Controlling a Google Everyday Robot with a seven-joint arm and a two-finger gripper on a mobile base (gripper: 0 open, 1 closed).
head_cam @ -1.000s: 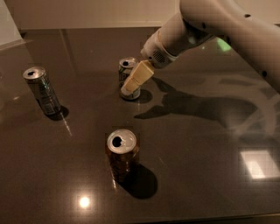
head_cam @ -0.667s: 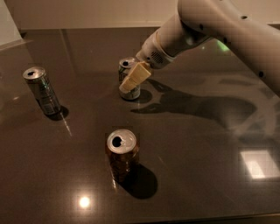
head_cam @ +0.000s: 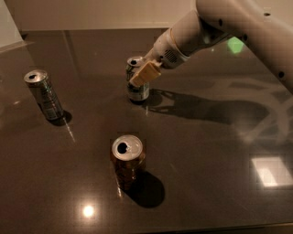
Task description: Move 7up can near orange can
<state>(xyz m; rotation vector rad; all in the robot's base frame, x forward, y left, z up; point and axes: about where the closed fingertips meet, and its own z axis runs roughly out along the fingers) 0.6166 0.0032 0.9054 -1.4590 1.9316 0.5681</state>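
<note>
Starting at the near edge: dark glossy table w/ a small round light reflection at lower left and a bright square reflection at lower right. Orange can stands upright near the front, centre-left, silver top w/ opened mouth facing up; its shadow falls to the right and toward the near edge. Further back, at far left, a grey-silver can w/ small print stands upright, well apart from both other cans and off to the left of the line between them. 7up can stands upright on the table behind the orange can, slightly to the right of it, well apart from it. Gripper sits at the 7up can's upper body, its tan tip overlapping the can's front just below the rim; whether it is clamped on the can, cannot tell. White arm runs from the gripper up to the top right corner, above the table, and casts a long shadow across the surface to the right of the 7up can. Green glow shows on the table behind the arm. Far edge meets a pale wall.
</note>
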